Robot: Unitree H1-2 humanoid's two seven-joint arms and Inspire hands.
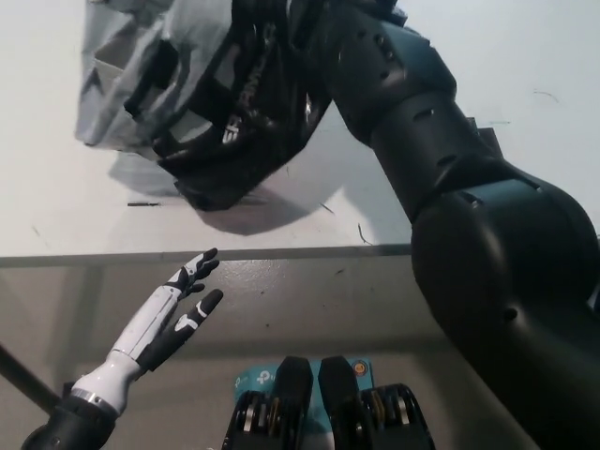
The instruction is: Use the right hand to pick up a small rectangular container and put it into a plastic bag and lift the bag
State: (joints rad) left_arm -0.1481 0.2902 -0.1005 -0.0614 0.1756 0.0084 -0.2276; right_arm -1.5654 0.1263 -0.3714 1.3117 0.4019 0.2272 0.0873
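Observation:
My black right hand is high over the white table, close to the camera at the upper left. It is shut on a translucent grey plastic bag, which hangs bunched against the hand, off the table. A pale boxy shape shows through the bag's top; I cannot tell whether it is the small rectangular container. The hand and bag throw a dark shadow on the tabletop. My white left hand rests open below the table's front edge at the lower left.
The table's front edge crosses the picture at mid height. A short black mark lies on the tabletop under the bag. My right arm covers the table's right side. A dark leg slants at the lower left.

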